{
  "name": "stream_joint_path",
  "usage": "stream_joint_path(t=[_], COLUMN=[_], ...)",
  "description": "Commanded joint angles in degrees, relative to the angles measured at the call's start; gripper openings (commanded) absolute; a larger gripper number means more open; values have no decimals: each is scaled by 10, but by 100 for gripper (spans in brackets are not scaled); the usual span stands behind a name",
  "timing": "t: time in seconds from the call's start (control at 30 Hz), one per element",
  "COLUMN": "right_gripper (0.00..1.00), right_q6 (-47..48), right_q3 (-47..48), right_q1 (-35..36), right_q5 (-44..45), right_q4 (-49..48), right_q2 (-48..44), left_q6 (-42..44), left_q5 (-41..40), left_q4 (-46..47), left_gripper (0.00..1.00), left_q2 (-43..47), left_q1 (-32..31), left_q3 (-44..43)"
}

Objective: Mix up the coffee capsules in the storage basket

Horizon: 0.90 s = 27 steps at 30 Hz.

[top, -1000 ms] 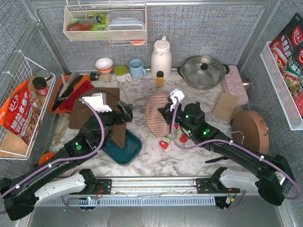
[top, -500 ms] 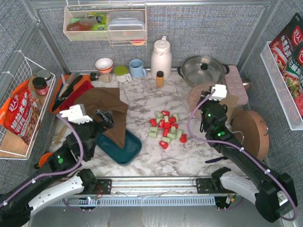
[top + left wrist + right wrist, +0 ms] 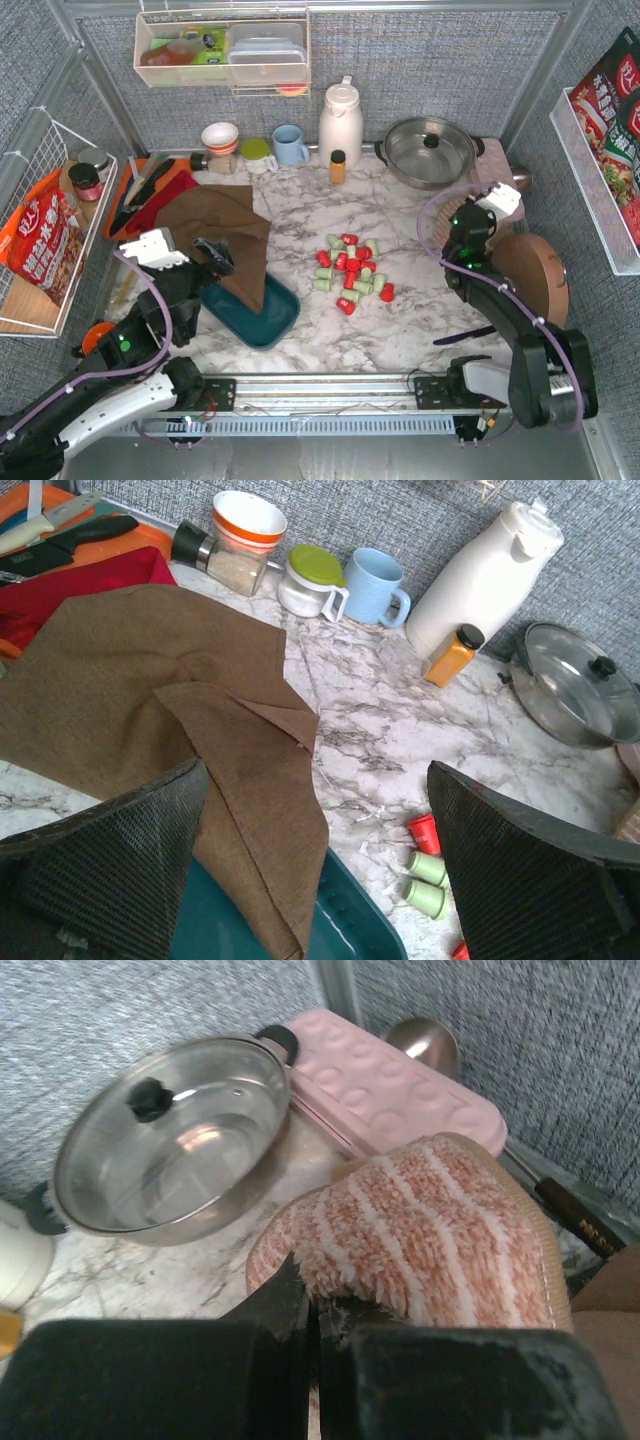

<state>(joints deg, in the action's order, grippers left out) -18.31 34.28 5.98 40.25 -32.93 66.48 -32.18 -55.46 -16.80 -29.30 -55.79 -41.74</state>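
Observation:
Several red and mint green coffee capsules (image 3: 350, 271) lie in a heap on the marble, right of the dark teal storage basket (image 3: 268, 322). A brown cloth (image 3: 228, 232) drapes over the basket's far left part. In the left wrist view the basket (image 3: 352, 928) shows bare teal floor, with capsules (image 3: 425, 866) to its right. My left gripper (image 3: 213, 252) is open and empty over the cloth and basket, its jaws wide apart in the left wrist view (image 3: 320, 880). My right gripper (image 3: 468, 222) is at the far right, shut on the edge of a pink striped cloth (image 3: 440, 1220).
A steel pot with a lid (image 3: 430, 150) and a pink tray (image 3: 497, 178) stand behind the right gripper. A round wooden board (image 3: 530, 275) lies at the right. A white jug (image 3: 340, 122), an orange bottle (image 3: 338, 166), a blue mug (image 3: 290, 145) and jars line the back.
My right gripper has dragged the pink striped cloth off the capsules to the far right. My left gripper has drawn back.

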Motion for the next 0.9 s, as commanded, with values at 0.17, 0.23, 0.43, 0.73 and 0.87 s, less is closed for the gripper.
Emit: stream_joint_path(t=[0.17, 0.23, 0.43, 0.73, 0.87], right_gripper=[10, 14, 77, 99, 99], right_q6=[-140, -144, -160, -97, -73], right_q3=[42, 54, 75, 98, 116], right_q1=[-60, -68, -83, -74, -54], right_q5=[-3, -15, -53, -44, -13], right_q4=[29, 40, 83, 133, 166], right_q2=[132, 162, 204, 168, 148], left_q6=[4, 5, 5, 2, 4], left_q5=[6, 10, 21, 39, 45], left_q4=[0, 0, -3, -23, -27], left_gripper=[99, 99, 99, 99, 99], left_q2=[-42, -51, -71, -99, -113], left_q1=[0, 0, 0, 0, 0], left_q3=[-4, -5, -12, -16, -17])
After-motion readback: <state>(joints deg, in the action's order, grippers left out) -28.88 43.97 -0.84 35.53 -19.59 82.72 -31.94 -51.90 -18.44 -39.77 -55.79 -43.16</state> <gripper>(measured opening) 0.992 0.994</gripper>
